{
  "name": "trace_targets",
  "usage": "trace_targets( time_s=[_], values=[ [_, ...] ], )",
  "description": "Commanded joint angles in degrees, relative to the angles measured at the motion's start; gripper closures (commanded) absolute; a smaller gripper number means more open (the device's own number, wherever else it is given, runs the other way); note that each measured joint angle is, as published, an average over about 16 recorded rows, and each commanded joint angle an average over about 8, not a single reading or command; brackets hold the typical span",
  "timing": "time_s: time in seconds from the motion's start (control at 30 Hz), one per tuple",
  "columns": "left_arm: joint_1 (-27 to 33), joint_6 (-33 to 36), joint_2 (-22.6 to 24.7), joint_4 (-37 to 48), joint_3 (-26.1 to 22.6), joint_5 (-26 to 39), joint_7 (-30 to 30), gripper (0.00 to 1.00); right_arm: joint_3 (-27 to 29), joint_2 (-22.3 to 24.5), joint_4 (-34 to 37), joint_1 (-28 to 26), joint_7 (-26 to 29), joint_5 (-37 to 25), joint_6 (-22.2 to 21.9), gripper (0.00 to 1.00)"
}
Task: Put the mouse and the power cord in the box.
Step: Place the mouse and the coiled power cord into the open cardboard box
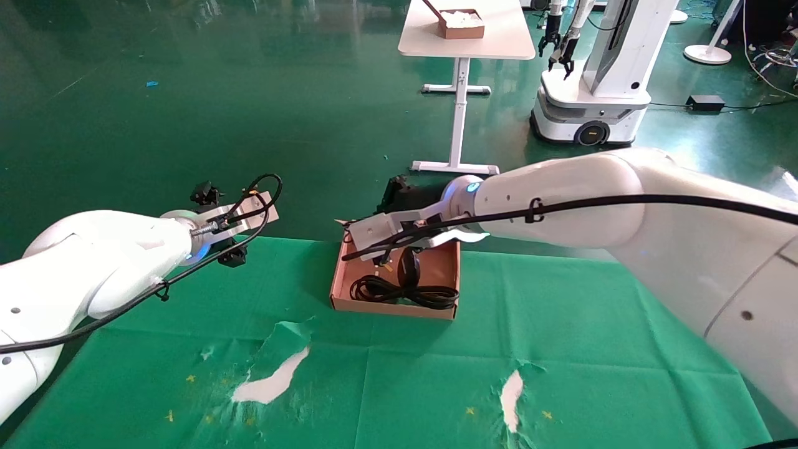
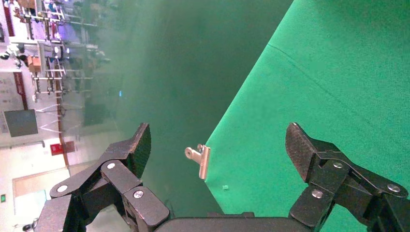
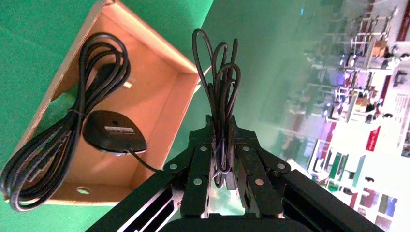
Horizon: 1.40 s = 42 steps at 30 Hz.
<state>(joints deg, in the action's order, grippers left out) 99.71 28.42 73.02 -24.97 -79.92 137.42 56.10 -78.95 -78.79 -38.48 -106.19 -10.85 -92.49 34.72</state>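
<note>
- The box (image 1: 446,265) I see below my right gripper (image 3: 221,145) is plain brown cardboard, paler on its inner floor.
- The power cord (image 1: 404,292) in it is solid black.
- The mouse (image 3: 114,131) is black too, hanging underside out, with a small grey label.
- The thin mouse wire (image 3: 220,72) pinched in the right gripper is black.
- Both grippers are black; the pads (image 2: 297,150) of my left gripper (image 2: 217,150) show a fine dotted texture.
- The tablecloth (image 1: 561,349) is bright green, with white patches at its tears.
- The clip (image 2: 199,158) ahead of the left gripper is silver.

You see the coiled black power cord (image 1: 404,292) and small black mouse (image 1: 409,265) inside the shallow cardboard box (image 1: 393,307) on the cloth-covered table (image 1: 561,349).
</note>
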Motion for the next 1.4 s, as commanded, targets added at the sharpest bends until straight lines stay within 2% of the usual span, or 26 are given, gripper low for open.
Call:
trace_targets(
  time_s=[0.03, 0.1, 0.13, 0.33, 0.37, 0.4, 1.4],
  values=[
    [0.0, 0.0, 0.0, -0.1, 0.0, 0.1, 0.1, 0.00, -1.1, 0.0, 0.5, 0.1, 0.6, 0.4, -0.9, 1.00],
    [0.0, 0.1, 0.0, -0.1, 0.0, 0.1, 0.1, 0.00, -1.7, 0.0, 0.9, 0.2, 1.2, 0.6, -1.5, 0.98],
    [0.0, 0.1, -0.1, -0.1, 0.0, 0.1, 0.2, 0.00, -2.0, 0.0, 1.2, 0.3, 1.6, 0.7, -1.9, 0.88],
    [0.0, 0.1, -0.1, -0.2, 0.0, 0.2, 0.3, 0.00, -3.2, 0.0, 1.9, 0.6, 2.6, 1.2, -3.3, 0.13],
    [0.0, 0.1, -0.1, -0.2, 0.0, 0.2, 0.3, 0.00, -3.3, 0.0, 1.9, 0.6, 2.7, 1.2, -3.4, 0.03],
    [0.0, 0.1, -0.1, -0.2, 0.0, 0.2, 0.3, 0.00, -3.3, 0.0, 1.9, 0.7, 2.7, 1.2, -3.4, 0.00],
    [0.0, 0.1, -0.1, -0.2, 0.0, 0.1, 0.2, 0.00, -2.5, 0.0, 1.6, 0.5, 2.2, 0.9, -2.6, 0.00]
  ],
)
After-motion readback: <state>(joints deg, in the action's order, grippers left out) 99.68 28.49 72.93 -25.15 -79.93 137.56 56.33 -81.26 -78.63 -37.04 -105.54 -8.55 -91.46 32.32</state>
